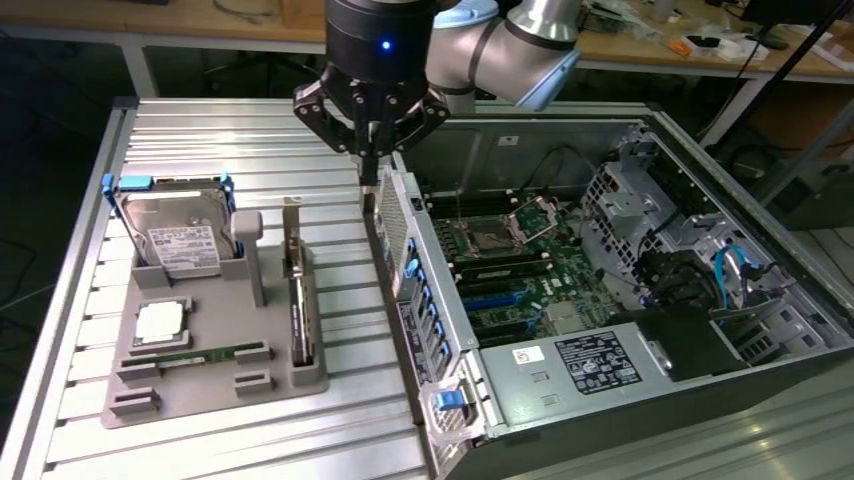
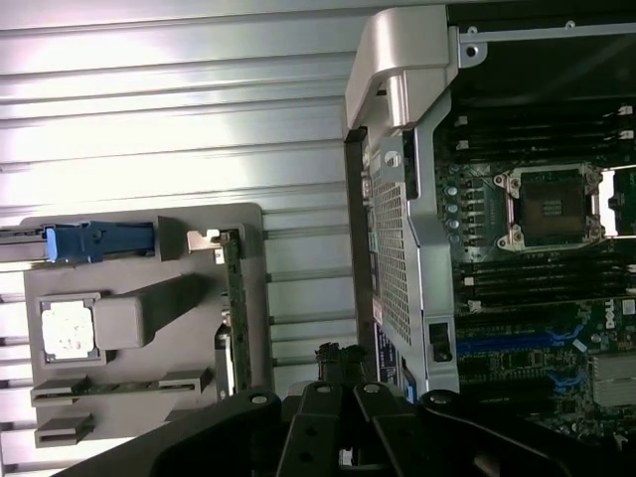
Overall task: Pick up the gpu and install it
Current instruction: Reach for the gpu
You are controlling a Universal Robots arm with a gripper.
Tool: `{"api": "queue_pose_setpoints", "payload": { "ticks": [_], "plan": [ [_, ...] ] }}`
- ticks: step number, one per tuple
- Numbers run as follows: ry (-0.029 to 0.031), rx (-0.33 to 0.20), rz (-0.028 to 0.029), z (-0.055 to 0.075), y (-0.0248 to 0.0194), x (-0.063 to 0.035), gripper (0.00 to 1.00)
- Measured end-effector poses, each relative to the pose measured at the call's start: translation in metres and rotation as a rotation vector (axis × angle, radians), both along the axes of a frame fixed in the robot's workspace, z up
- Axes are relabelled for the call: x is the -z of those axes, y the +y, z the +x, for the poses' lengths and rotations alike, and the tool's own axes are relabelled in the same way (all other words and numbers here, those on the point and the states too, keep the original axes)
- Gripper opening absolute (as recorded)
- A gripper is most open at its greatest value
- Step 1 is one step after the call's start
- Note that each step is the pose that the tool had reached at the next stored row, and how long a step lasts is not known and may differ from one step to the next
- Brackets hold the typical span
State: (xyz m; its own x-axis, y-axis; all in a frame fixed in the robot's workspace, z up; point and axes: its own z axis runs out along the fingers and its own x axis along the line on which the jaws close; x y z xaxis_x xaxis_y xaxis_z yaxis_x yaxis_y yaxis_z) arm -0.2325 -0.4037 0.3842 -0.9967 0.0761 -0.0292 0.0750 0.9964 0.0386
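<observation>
On the ribbed bench (image 1: 200, 130) the open computer case (image 1: 461, 330) lies with its motherboard (image 1: 514, 260) bared. On the exterior view's left sits the grey holder tray (image 1: 200, 400), carrying a hard drive (image 1: 174, 240).

Above the gap between tray and case we see the arm's hand (image 1: 367, 188). It is clenched shut and grasps nothing, and its tips hang just beside the case's perforated rear wall (image 1: 394, 215).

The gpu (image 1: 300, 300) has not been lifted. It stands on edge in a slot along the tray's case-side border, apart from the hand.

We judge the dangers as follows:
- **Closed fingers:** they cannot straddle so thin a card, so coming down on it clenched would strike its upper edge.
- **The case wall:** it stands so near that a small sideways drift could knock the fingers against it.
- **An off-centre pinch:** this could tilt the card or jam it in its slot.
</observation>
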Motion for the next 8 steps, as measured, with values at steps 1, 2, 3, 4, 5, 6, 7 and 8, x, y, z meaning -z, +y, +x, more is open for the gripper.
{"api": "queue_pose_setpoints", "payload": {
  "ticks": [1,2,3,4,5,6,7,8],
  "plan": [
    [-0.0001,0.000,0.0001,-0.0008,0.0000,0.0001,0.11],
    [-0.0001,0.000,0.0000,-0.0017,0.0000,0.0002,0.11],
    [-0.0002,0.000,0.0001,-0.0026,0.0000,0.0003,0.11],
    [-0.0002,0.000,0.0001,-0.0036,0.0000,0.0004,0.11],
    [-0.0002,0.000,0.0000,-0.0045,0.0000,0.0005,0.11],
    [-0.0002,0.000,0.0001,-0.0058,0.0000,0.0006,0.11],
    [-0.0003,0.000,0.0001,-0.0068,0.0000,0.0008,0.11],
    [-0.0003,0.000,0.0000,-0.0081,0.0000,0.0009,0.11]
  ]
}}
